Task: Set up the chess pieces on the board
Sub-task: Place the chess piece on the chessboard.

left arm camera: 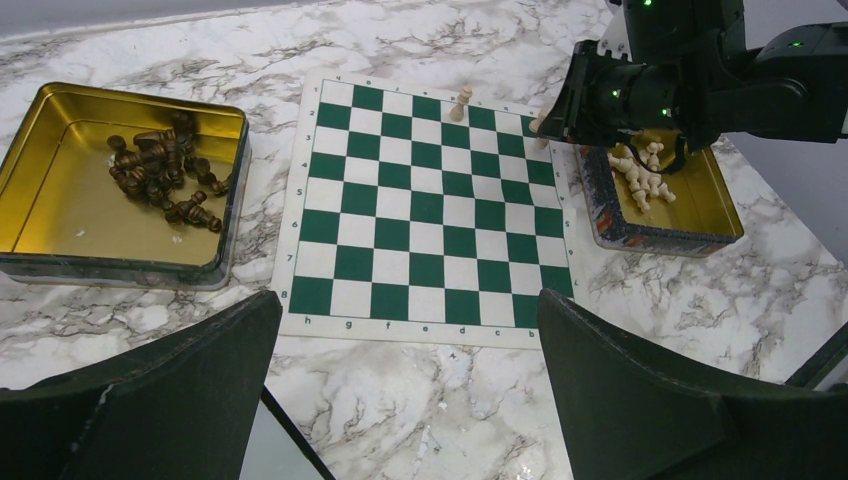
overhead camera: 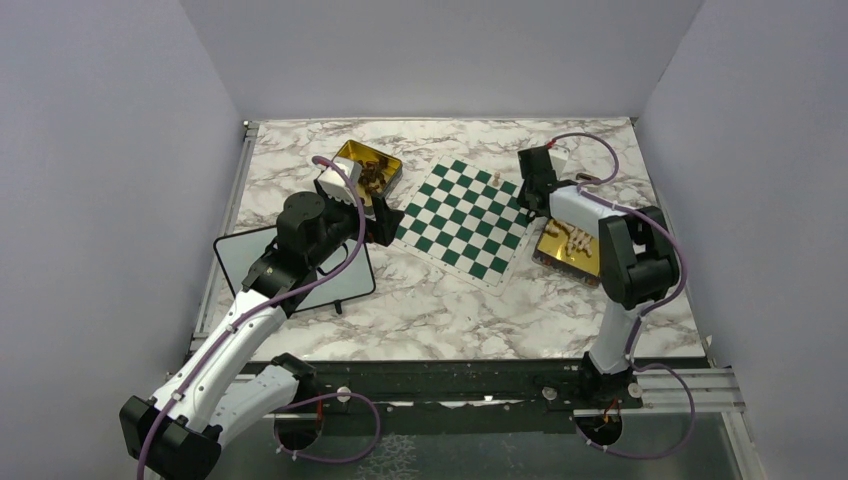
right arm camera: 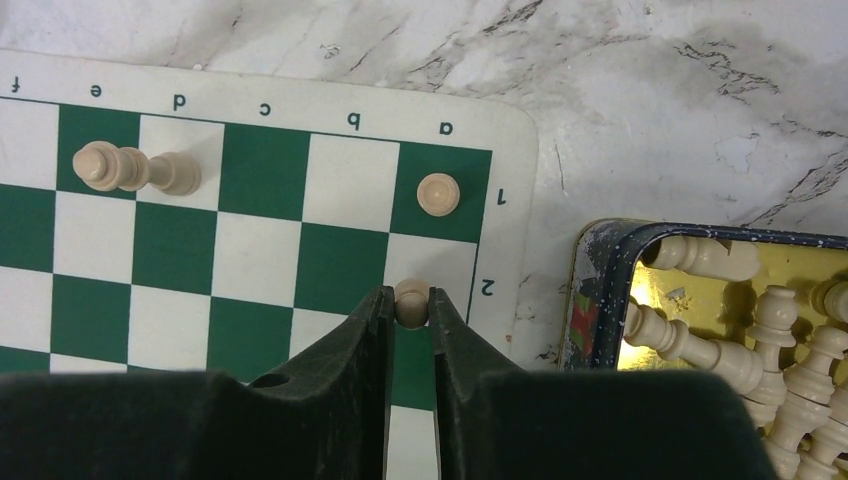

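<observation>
here, the right gripper (right arm camera: 410, 312) is nearly closed, its two black fingers (right arm camera: 365, 330) pinching the round head of a pale pawn (right arm camera: 411, 297). the pawn sits between the fingertips, over the white a2 square at a corner of the board (right arm camera: 200, 250); whether its base touches the board i cannot tell. just beyond it, on a1, a pale piece (right arm camera: 438, 194) stands alone, and a taller piece (right arm camera: 130, 168) stands along the same row near d1. beside that board edge is a gold tin (right arm camera: 598, 300) holding more pale pieces (right arm camera: 720, 355). the left gripper (left arm camera: 410, 400) is wide open and holds nothing, hovering over the table (left arm camera: 700, 300) at the board's opposite edge. dark pieces (left arm camera: 160, 175) lie heaped in a second tin (left arm camera: 60, 265) beside the board.
</observation>
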You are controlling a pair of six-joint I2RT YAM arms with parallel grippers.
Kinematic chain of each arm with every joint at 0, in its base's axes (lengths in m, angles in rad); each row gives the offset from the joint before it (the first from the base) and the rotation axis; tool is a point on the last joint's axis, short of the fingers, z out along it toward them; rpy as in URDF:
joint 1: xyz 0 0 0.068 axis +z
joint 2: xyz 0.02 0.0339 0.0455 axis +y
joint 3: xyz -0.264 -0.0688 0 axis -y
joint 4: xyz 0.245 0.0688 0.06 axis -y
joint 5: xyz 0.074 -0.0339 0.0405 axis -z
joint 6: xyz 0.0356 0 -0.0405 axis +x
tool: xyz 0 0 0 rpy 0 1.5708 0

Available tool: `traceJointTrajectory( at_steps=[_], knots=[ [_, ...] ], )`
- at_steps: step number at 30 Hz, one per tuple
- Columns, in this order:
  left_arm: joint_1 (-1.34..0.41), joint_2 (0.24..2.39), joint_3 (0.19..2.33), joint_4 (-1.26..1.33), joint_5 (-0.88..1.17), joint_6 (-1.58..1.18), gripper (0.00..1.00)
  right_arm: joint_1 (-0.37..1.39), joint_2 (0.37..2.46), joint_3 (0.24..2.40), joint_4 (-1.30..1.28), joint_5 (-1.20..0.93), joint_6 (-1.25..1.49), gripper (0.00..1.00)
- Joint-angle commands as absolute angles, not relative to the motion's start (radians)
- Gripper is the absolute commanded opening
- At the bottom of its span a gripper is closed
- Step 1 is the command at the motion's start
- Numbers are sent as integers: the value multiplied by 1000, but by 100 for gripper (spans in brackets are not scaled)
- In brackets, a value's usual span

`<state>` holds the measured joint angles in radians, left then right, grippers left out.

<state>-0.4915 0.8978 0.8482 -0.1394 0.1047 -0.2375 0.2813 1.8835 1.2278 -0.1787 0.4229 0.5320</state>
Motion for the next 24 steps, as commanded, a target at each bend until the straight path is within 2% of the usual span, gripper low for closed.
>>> traceJointTrajectory(
  at_steps=[1, 24],
  knots=[
    [-494, 888, 842, -122, 95, -224, 99, 278, 1905, 1252, -202, 454, 558, 23],
    [-494, 893, 842, -123, 94, -223, 99, 269, 1934, 1271, -216, 469, 548, 22]
  ],
)
